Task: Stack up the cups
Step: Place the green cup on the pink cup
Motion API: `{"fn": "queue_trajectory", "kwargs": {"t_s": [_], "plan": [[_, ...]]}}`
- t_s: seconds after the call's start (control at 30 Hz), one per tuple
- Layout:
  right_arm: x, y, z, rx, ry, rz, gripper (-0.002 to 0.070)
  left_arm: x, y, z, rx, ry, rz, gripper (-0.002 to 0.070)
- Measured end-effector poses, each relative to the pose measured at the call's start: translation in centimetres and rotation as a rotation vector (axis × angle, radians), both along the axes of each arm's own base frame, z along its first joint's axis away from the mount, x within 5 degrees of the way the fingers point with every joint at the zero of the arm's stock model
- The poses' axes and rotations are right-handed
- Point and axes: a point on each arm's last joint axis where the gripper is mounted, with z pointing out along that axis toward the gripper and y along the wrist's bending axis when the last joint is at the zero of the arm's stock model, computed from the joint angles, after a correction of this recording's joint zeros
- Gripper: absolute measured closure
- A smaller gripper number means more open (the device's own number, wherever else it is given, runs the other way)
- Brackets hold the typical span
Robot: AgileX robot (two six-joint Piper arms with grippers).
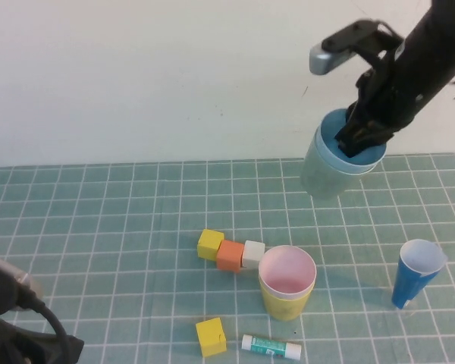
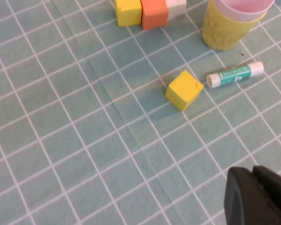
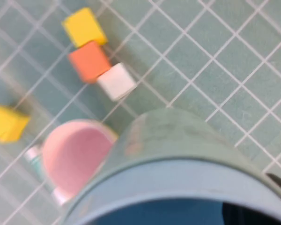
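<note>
My right gripper point(image 1: 360, 140) is raised above the back right of the table. It is shut on the rim of a pale green cup point(image 1: 322, 171) with a light blue cup point(image 1: 335, 125) nested inside; one finger is inside, one outside. In the right wrist view the green cup point(image 3: 178, 136) and blue rim point(image 3: 178, 180) fill the lower part. A pink cup point(image 1: 287, 273) sits nested in a yellow cup point(image 1: 284, 305) on the mat, below and left of the held pair. My left gripper point(image 2: 253, 176) is shut and empty, raised at the near left.
A taller dark blue cup point(image 1: 415, 274) stands at the right. A row of yellow point(image 1: 210, 244), orange point(image 1: 230, 255) and white point(image 1: 252, 253) blocks stands just left of the pink-and-yellow stack. A loose yellow block point(image 1: 211, 337) and a glue stick point(image 1: 271, 347) lie in front.
</note>
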Motion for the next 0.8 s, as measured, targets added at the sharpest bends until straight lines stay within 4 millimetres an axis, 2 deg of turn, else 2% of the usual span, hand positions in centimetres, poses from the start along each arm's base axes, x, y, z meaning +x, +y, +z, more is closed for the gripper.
{"fn": "queue_trajectory", "kwargs": {"t_s": [0.07,0.1,0.2,0.33,0.5,0.63,0.8], "plan": [[-2.0,0.9,2.3,-0.015,-0.022,0.054,0.0626,0.1,0.0,0.1,-0.004,-0.012,0.000,0.0677],[-3.2,2.0,2.9,-0.028,-0.023,0.096,0.0626,0.1,-0.1,0.2,-0.011,-0.023,-0.001,0.0677],[-5.1,4.7,3.0,-0.079,-0.022,0.186,0.0626,0.3,-0.2,0.4,-0.022,-0.053,-0.002,0.0677],[-5.5,7.1,1.0,-0.126,0.015,0.199,0.0626,0.4,-0.2,0.4,-0.017,-0.064,-0.011,0.0677],[-4.1,7.7,-3.0,-0.199,0.093,0.146,0.0627,0.4,-0.2,0.2,-0.007,-0.067,-0.019,0.0677],[-3.2,8.1,-6.0,-0.235,0.142,0.117,0.0627,0.3,-0.1,-1.1,0.021,-0.039,-0.023,0.0677],[-2.4,8.6,-7.8,-0.229,0.146,0.091,0.0627,0.2,0.0,-2.1,0.037,-0.019,-0.023,0.0677]]}}
